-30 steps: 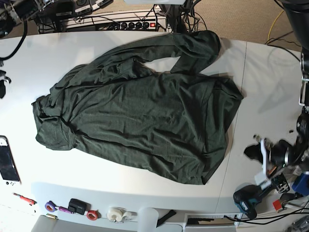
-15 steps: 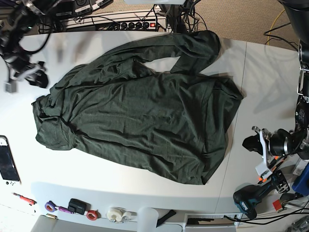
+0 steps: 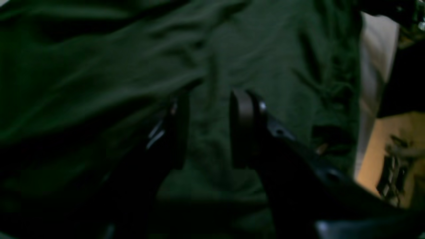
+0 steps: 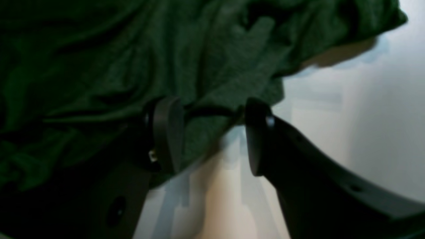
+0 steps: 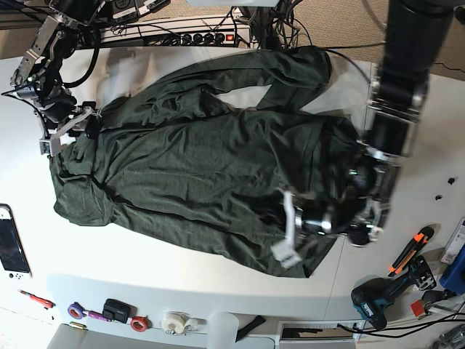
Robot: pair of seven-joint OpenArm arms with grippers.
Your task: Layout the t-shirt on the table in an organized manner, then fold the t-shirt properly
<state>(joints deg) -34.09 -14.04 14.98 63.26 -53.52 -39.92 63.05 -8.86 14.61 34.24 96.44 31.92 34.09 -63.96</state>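
Both grippers over the t-shirt (image 5: 211, 160), spread wrinkled across the white table (image 5: 182, 280).
Bare table along near and far-right edges. Left gripper (image 3: 208, 129): jaws parted narrowly over fabric near the hem, nothing pinched. Right gripper (image 4: 208, 134): jaws wide, straddling the shirt's edge. Only the base view shows the drill (image 5: 378, 294) and tape rolls (image 5: 174, 321).
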